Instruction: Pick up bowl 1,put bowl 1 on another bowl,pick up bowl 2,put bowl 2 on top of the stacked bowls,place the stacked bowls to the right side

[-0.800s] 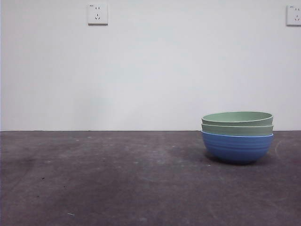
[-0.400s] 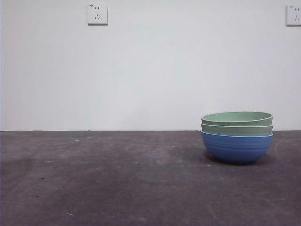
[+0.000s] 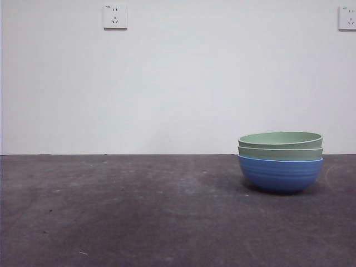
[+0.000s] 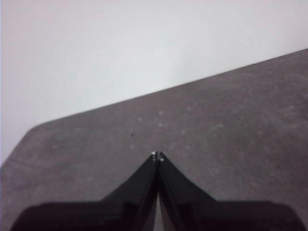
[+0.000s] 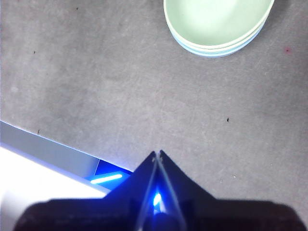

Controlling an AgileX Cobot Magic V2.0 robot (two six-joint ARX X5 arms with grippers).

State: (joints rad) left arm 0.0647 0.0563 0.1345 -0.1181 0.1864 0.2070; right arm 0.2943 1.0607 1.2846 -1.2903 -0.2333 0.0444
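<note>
Grey table (image 3: 111, 211): stacked bowls (image 3: 280, 161) well apart from closed right gripper (image 5: 157, 154).

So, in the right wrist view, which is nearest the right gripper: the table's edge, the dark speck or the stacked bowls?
From the right gripper:
1. Table's edge, just beside the gripper.
2. Dark speck, on bare table, farther out.
3. Stacked bowls, farthest, across the table.
</note>
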